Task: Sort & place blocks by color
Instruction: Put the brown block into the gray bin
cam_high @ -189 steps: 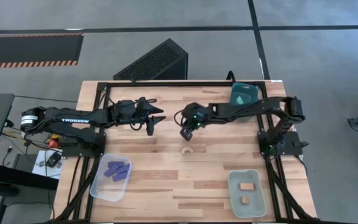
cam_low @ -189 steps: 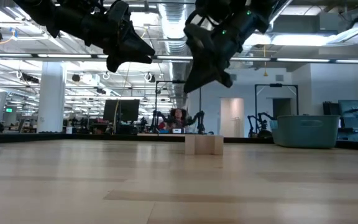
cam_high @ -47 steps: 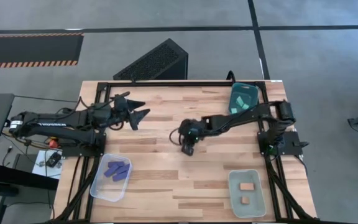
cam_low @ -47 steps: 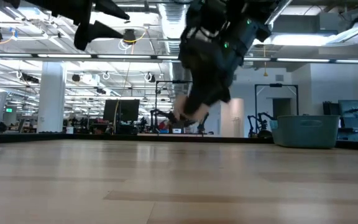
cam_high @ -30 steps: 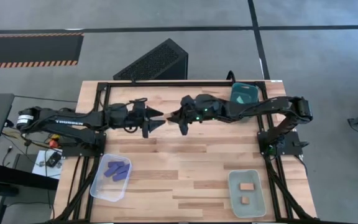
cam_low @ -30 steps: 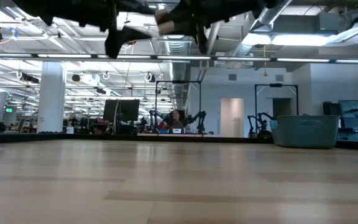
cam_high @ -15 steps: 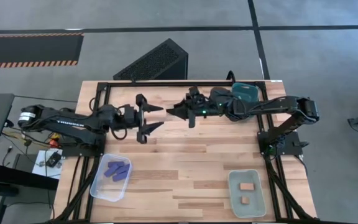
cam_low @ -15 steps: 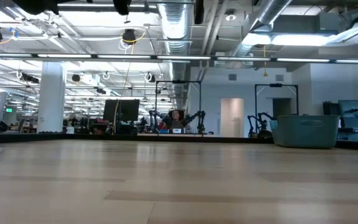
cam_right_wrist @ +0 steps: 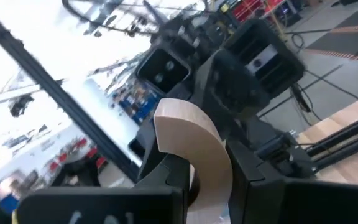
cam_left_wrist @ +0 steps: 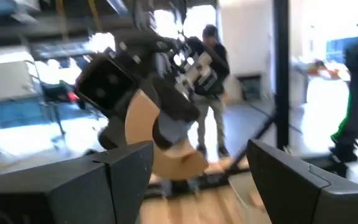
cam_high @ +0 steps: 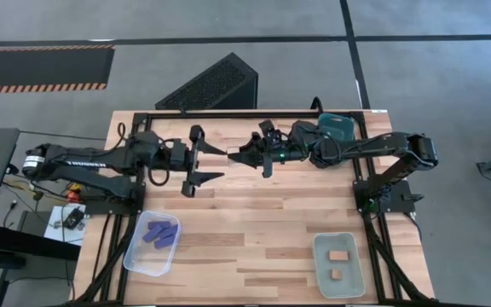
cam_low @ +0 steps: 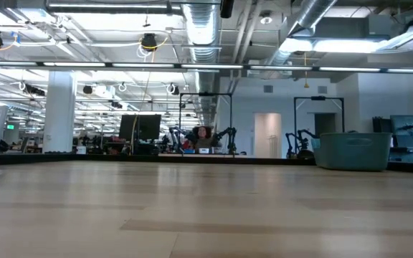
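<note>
The left arm carries the white lettering "TROSSEN"; no other writing is legible.

The table has a light wooden plank top inside a black frame. It stands on a grey floor with dark seams; a strip with orange and black hazard stripes lies beyond the far left corner, and a black perforated case stands beyond the far edge. The low view shows an open hall behind the table: white columns, ceiling ducts, monitors and further robot rigs. A person stands in the hall.

Both arms meet above the far half of the table, raised off it. The right gripper is clamped on the tan arch, which stands between its fingers. The left gripper faces it from just beside, fingers spread wide apart, with the arch just beyond their tips but not touching.

A clear bin at the near left corner holds dark blue bars. A bin at the near right corner holds two tan pieces. A teal bin sits at the far right corner.
</note>
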Available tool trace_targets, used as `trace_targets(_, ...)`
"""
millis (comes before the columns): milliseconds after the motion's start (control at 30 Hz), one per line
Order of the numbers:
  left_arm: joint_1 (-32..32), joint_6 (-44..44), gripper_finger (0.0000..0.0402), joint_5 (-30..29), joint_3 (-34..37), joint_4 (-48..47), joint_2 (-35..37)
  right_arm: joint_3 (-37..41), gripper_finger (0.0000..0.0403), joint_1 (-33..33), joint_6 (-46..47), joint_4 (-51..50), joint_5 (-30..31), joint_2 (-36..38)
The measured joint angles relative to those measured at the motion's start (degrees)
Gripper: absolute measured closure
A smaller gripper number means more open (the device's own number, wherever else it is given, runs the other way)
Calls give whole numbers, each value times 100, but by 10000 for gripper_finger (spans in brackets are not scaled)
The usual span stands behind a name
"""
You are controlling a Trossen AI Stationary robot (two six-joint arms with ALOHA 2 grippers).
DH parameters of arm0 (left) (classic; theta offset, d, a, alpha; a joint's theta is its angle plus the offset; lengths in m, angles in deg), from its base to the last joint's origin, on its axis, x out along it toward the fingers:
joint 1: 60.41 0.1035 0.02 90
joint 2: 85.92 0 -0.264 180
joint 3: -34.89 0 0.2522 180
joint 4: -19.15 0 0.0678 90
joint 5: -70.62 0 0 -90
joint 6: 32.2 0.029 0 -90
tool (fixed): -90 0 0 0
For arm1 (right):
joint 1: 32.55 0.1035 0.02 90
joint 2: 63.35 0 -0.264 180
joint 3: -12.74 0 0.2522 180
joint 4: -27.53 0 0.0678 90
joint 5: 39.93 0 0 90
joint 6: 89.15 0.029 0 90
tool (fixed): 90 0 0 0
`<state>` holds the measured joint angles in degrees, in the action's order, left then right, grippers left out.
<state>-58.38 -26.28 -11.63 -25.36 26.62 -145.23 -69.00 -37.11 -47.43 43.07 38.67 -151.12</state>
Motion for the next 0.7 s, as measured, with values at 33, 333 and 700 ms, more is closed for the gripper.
trace_targets(33, 32, 47, 150, 144, -101, -205, -43, 0, 337, 9, -37, -15, -38, 0)
trace_targets(333, 99, -1, 150, 1199, -828, -488, -327, 0, 337, -8, -312, -46, -1223, 83)
trace_targets(700, 100, 401, 150, 2120, -1904, -1409, -1248, 0, 337, 145, -512, -242, -2124, 72)
